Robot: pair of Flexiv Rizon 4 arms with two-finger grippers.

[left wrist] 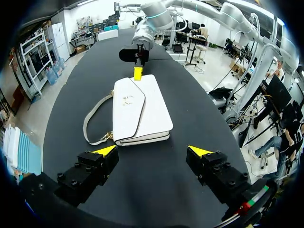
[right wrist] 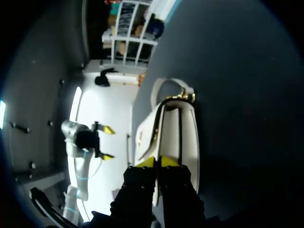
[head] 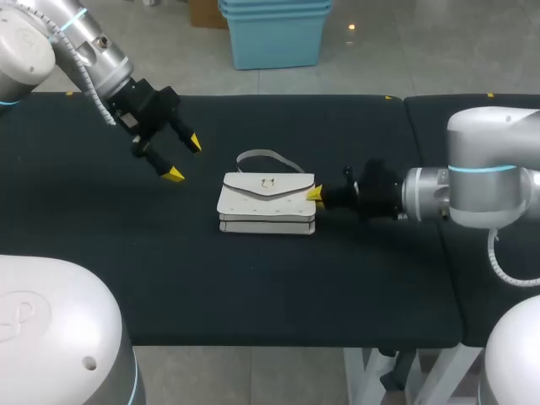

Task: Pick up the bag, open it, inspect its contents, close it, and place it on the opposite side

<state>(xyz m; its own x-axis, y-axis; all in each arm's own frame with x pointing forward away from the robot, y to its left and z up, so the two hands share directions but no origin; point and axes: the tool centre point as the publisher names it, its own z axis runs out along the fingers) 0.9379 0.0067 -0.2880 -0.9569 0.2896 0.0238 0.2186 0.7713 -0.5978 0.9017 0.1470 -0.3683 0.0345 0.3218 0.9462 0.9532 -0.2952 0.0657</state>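
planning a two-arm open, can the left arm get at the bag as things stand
Probably yes: the left gripper hangs open beside the bag, bare table between; the right gripper holds its far end.

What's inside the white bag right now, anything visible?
Nothing of the inside shows. The bag lies on the table with its flap shut over the opening, so any contents are covered. The right pincer grips the bag at the flap's edge.

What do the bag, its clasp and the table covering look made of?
The bag looks like white leather or faux leather, matte with slight sheen, holding its flat shape. Its clasp is small, gold-toned, probably metal. The table covering is matte black: fabric or rubbery mat, cannot tell which.
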